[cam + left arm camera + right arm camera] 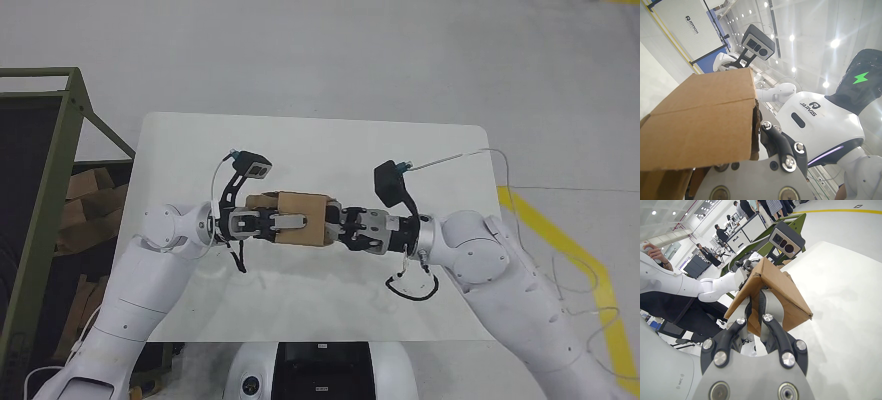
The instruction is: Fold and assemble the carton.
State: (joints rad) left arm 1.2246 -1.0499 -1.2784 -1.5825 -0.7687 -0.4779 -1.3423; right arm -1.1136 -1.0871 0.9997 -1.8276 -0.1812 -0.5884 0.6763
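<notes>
Top view: both arms meet over the middle of the white table (300, 140), with the brown carton (300, 218) between them. The left gripper (262, 222) is at one end of it and the right gripper (340, 228) at the other. The carton is held clear of the tabletop.

From the right wrist, the right gripper (756, 300) is nearly closed. Its fingers (770, 308) reach into the open near end of the carton (783, 294). Two panels there meet in a sharp folded edge, and the carton is partly opened out rather than flat.

From the left wrist, the carton (702, 121) shows a broad creased panel with a ragged edge, close against the gripper's base. The cardboard hides much of that gripper, but it is shut on the carton.

Beside the table, on the left arm's side, stands a green rack (40, 150) with loose cardboard (95, 205) in it.
</notes>
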